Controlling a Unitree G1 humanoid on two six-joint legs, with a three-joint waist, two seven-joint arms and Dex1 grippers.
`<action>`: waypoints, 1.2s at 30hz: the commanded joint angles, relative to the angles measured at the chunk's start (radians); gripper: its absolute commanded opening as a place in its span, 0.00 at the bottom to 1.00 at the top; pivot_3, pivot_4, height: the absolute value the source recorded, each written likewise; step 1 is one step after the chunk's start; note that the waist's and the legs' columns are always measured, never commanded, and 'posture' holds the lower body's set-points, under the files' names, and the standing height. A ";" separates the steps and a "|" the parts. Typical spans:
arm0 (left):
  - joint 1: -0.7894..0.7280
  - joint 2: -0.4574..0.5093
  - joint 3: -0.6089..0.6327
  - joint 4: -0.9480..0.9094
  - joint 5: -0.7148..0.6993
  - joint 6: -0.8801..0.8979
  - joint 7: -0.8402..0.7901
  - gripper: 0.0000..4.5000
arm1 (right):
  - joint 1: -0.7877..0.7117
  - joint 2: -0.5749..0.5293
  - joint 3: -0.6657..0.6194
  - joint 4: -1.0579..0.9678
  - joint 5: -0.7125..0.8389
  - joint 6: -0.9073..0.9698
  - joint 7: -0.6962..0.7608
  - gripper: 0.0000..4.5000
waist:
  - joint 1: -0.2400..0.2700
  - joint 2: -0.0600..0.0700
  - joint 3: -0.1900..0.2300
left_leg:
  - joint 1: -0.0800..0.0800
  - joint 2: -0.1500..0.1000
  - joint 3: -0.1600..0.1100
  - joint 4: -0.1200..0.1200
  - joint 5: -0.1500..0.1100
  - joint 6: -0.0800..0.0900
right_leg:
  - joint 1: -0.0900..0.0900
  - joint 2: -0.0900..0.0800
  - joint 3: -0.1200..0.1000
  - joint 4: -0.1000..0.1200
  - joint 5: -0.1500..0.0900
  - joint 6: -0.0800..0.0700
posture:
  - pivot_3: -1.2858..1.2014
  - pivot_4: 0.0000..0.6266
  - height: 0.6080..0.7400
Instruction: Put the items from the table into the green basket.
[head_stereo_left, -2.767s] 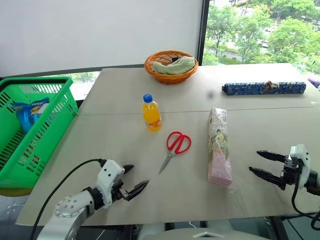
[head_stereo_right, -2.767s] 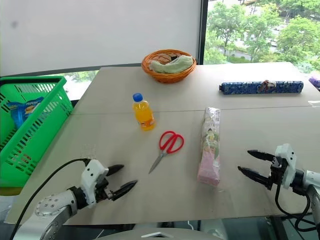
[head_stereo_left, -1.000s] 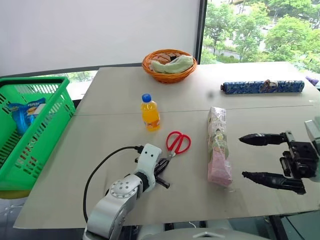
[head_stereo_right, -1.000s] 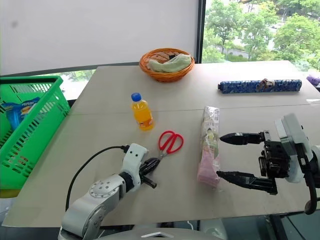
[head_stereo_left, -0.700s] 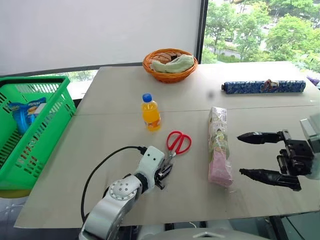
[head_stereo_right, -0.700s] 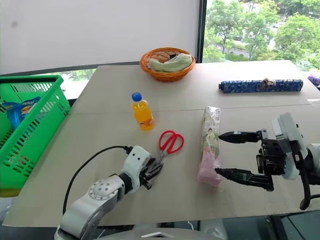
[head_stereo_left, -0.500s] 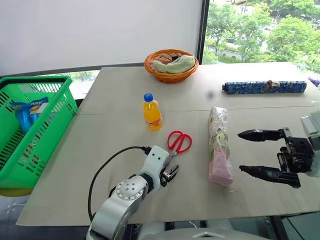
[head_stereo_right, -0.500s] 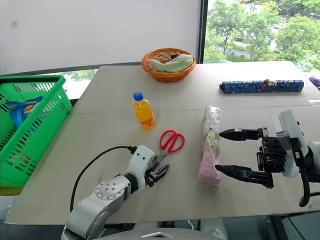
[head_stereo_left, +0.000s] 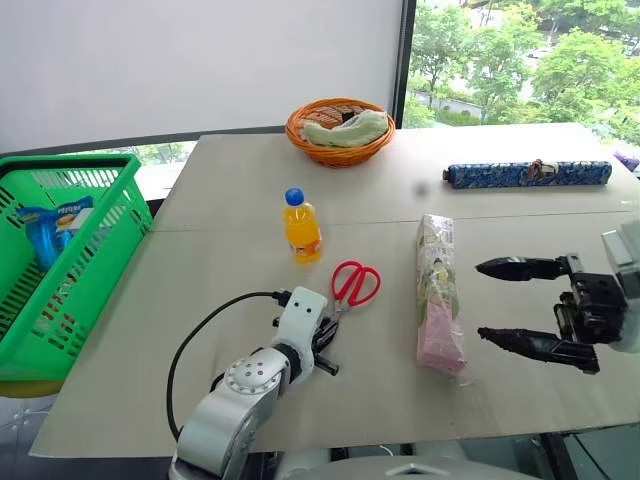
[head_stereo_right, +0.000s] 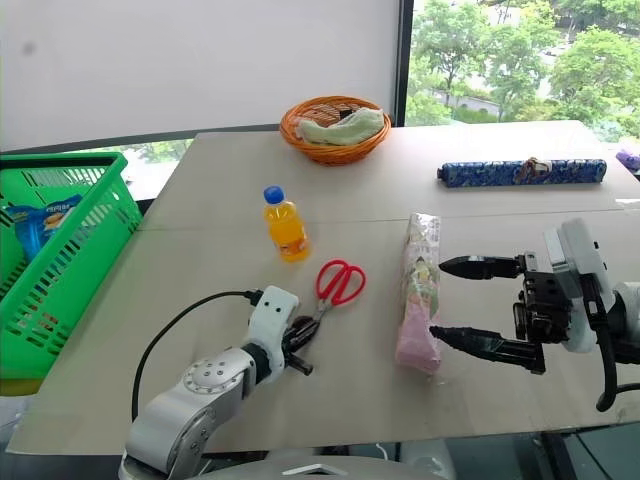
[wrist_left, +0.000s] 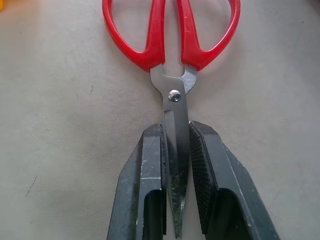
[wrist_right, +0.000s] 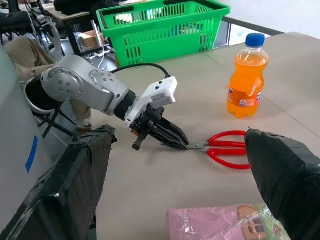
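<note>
Pinching the two shut blades of one pair of red-handled scissors (wrist_left: 170, 65) between both black fingers (wrist_left: 145, 185) of the left gripper (head_stereo_left: 325, 345). Lying flat on the table (head_stereo_left: 230, 190), blades toward the near edge, red loops toward the far side. Standing just behind: one orange drink bottle (head_stereo_left: 302, 227) with a blue cap, upright. Resting to the right of the scissors: one long pink-and-green packet (head_stereo_left: 438, 292) in clear wrap, laid lengthways toward the far side. Held out beside that packet, near but not touching: the right gripper (head_stereo_left: 515, 304), two fingers spread wide apart, nothing between them. Waiting off the table's left edge: one green basket (head_stereo_left: 60, 300), with one blue packet (head_stereo_left: 50, 228) already inside. Sitting at the far side of the table: one round orange wicker basket (head_stereo_left: 340, 132) with a pale green cloth in it. Lying farther right, past the seam: one long dark blue patterned roll (head_stereo_left: 527, 175). Counting four task items on the table.
</note>
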 joint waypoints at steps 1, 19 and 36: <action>0.033 0.038 -0.030 0.108 -0.002 0.003 -0.026 0.04 | -0.024 0.009 0.001 -0.009 -0.004 -0.022 -0.008 1.00 | 0.000 0.000 0.000 | 0.000 0.000 0.000 0.000 0.000 0.000 | 0.000 0.000 0.000 0.000 0.000 0.000 | 0.43 0.09 1.00; 0.361 0.135 0.247 0.036 -0.059 -0.687 -0.243 0.04 | -0.033 -0.003 0.054 0.112 -0.202 -0.124 0.076 1.00 | -0.002 -0.005 0.014 | -0.011 -0.001 0.000 -0.008 0.003 -0.005 | -0.011 0.000 -0.003 -0.009 0.000 0.000 | 0.45 0.07 1.00; -0.039 0.000 0.552 0.261 0.008 -0.718 0.124 0.04 | -0.269 0.011 0.195 0.260 -0.282 -0.153 0.142 1.00 | 0.044 -0.009 0.019 | -0.020 -0.001 -0.008 0.009 0.003 0.003 | -0.010 0.001 -0.013 -0.003 0.001 0.001 | 0.48 0.04 1.00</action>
